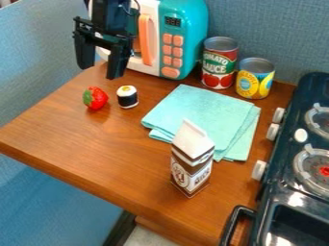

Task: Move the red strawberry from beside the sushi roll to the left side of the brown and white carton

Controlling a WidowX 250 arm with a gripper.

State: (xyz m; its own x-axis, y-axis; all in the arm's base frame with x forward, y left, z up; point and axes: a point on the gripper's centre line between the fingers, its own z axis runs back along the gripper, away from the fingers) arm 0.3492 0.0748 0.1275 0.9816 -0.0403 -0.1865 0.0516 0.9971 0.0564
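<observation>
The gripper (97, 69) hangs open at the upper left, above the table's back left part, with nothing between its fingers. Nearest below it are a red toy strawberry (95, 98) with green leaves and a small sushi roll (127, 96) with a black wrap and white top. A folded teal cloth (202, 115) lies mid-table. At the cloth's front edge a brown and white milk carton (191, 161) stands upright. Behind the cloth stand a tomato sauce can (219, 63) and a yellow can (255, 78), side by side.
A teal and white toy microwave (183, 36) with an orange handle stands at the back, close behind the gripper. A dark toy stove (283, 192) with burners and white knobs lines the right side. The wooden table's (83, 163) front left edge runs diagonally.
</observation>
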